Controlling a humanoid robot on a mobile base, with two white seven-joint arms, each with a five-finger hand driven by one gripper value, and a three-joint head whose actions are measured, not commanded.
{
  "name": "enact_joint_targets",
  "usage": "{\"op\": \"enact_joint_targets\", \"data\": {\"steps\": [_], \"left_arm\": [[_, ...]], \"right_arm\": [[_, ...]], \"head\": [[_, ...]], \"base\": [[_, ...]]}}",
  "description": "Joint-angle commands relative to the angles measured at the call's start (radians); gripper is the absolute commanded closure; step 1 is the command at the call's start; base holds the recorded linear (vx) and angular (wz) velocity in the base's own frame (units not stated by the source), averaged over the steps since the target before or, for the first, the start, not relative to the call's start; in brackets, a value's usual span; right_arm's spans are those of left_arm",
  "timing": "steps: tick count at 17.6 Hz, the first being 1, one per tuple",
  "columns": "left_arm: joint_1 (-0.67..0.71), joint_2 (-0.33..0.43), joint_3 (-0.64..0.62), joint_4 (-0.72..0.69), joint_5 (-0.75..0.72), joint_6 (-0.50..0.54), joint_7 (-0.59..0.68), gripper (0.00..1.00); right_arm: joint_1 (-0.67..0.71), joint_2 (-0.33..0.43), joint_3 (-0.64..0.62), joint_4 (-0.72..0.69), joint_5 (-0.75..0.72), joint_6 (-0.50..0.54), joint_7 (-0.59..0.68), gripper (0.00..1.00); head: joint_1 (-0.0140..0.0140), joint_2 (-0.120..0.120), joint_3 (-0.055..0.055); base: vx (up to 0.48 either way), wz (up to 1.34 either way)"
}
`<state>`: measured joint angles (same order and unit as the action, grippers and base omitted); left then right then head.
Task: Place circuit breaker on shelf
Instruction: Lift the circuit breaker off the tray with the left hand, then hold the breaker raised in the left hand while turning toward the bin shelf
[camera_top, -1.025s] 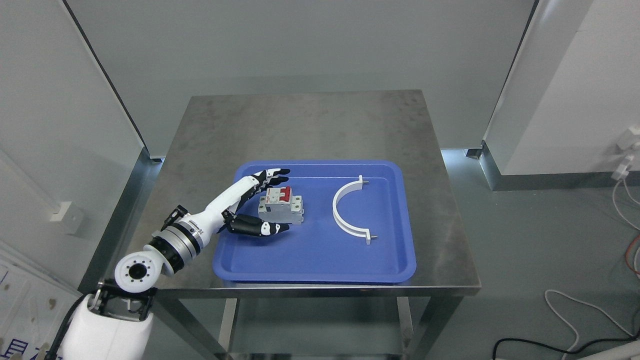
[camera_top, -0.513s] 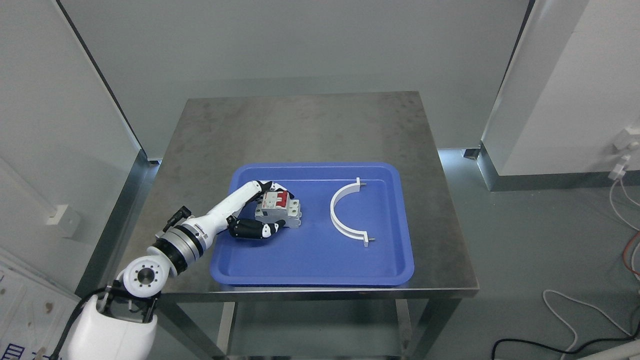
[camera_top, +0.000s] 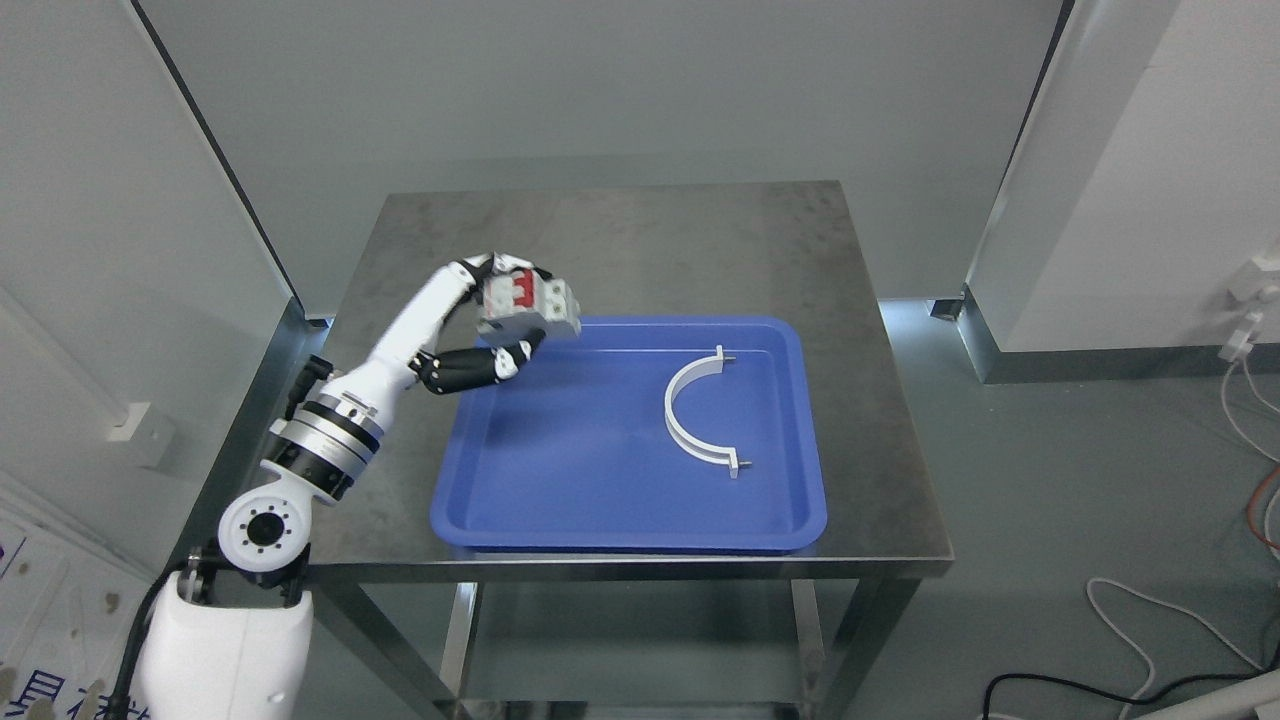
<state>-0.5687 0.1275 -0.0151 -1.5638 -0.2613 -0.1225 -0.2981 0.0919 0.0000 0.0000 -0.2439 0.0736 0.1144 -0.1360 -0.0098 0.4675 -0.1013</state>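
Observation:
My left hand (camera_top: 500, 320) is shut on the circuit breaker (camera_top: 528, 308), a grey block with red switches. It holds the breaker in the air above the far left corner of the blue tray (camera_top: 560, 480). The fingers wrap over the breaker's top and the thumb presses from below. The left arm comes in from the lower left. The right arm is out of view.
A white half-ring clamp (camera_top: 695, 420) lies in the right part of the tray. The tray sits on a steel table (camera_top: 620, 240) with bare metal behind it. White wall panels stand left and right. Cables lie on the floor at the right.
My left hand closed on the circuit breaker and lifted it off the tray, up and toward the far left corner. The camera view shifted slightly.

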Motion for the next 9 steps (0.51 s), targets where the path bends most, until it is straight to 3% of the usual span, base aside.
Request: {"op": "enact_joint_targets", "data": {"steps": [1,3,7,9], "left_arm": [[0.036,-0.11,0.183,0.011,0.071,-0.09,0.512,0.84],[0.094,-0.11,0.156,-0.025,0.071,-0.115,0.522,0.85],[0.159,-0.11,0.17,-0.058,0.089,-0.115,0.381,0.84],[0.158,-0.11,0.188,-0.059,0.093,-0.112,0.372,0.84]], "right_arm": [[0.0,-0.017,0.02,0.0,0.0,-0.035,0.001,0.0],[0.0,-0.017,0.02,0.0,-0.002,-0.035,0.001,0.0],[0.0,-0.017,0.02,0.0,0.0,-0.036,0.001,0.0],[0.0,-0.017,0.02,0.0,0.0,-0.035,-0.001,0.0]], "head": [[0.0,0.0,0.0],[0.0,0.0,0.0],[0.0,0.0,0.0],[0.0,0.0,0.0]], "base": [[-0.113,0.0],[-0.155,0.0],[-0.236,0.01],[-0.262,-0.05]]}}
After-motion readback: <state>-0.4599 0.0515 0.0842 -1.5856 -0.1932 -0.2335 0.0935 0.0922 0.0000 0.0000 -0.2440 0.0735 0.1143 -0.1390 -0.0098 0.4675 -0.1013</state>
